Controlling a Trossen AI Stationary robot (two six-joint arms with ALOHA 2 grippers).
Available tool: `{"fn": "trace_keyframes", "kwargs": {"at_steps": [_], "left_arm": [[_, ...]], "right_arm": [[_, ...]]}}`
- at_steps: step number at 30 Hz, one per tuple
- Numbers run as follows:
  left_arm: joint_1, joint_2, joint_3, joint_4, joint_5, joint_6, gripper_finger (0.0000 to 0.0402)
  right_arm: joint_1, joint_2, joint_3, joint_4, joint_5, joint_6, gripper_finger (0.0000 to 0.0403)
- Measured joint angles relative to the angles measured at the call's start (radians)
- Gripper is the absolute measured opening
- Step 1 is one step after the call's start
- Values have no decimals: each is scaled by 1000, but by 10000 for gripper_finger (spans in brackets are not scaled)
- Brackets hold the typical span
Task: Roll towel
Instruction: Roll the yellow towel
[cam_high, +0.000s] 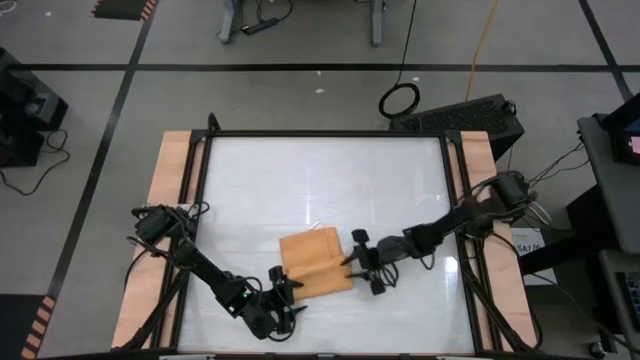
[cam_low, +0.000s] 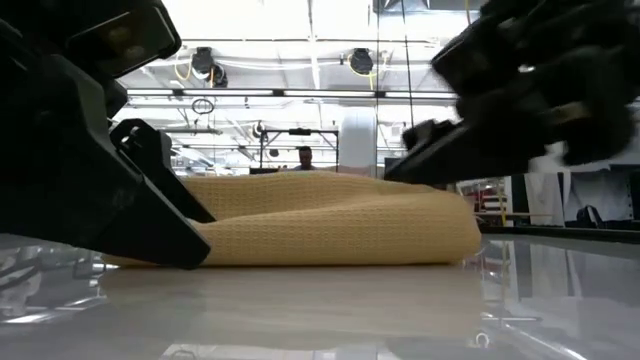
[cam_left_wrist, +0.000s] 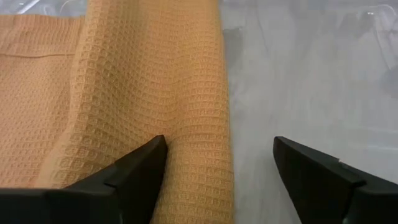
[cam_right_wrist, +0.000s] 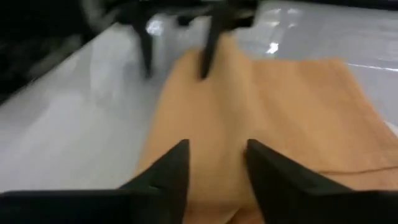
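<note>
The orange-tan towel lies on the white tabletop, near its front edge. Its near part is rolled into a thick ridge and the far part lies flat. My left gripper is open at the roll's left end. One finger is over the cloth and the other is over bare table. My right gripper is at the roll's right end. It is open by a narrow gap and is raised above the ridge; in the low view its fingertip reaches down to the top of the cloth. My left gripper comes slanting down from the table's near left. One finger lies over the end of the towel's rolled ridge, and the other finger is low over the bare table beside it. Whether that finger touches the cloth, I cannot tell.
Wooden boards and black frame rails run along both sides of the tabletop. The far half of the table holds nothing. The low view shows the room's racks and lights beyond the towel.
</note>
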Motion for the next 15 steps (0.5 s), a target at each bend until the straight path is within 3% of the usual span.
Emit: {"fn": "trace_keyframes", "kwargs": {"at_steps": [4, 7, 10, 15], "left_arm": [[0, 0, 0, 0, 0, 0, 303], [0, 0, -1, 0, 1, 0, 303], [0, 0, -1, 0, 1, 2, 303], [0, 0, -1, 0, 3, 7, 303]], "right_arm": [[74, -137, 0, -253, 31, -84, 210], [133, -198, 0, -338, 82, -109, 256], [183, -180, -6, -269, 122, -163, 285], [187, -33, -8, -67, 135, -174, 299]]}}
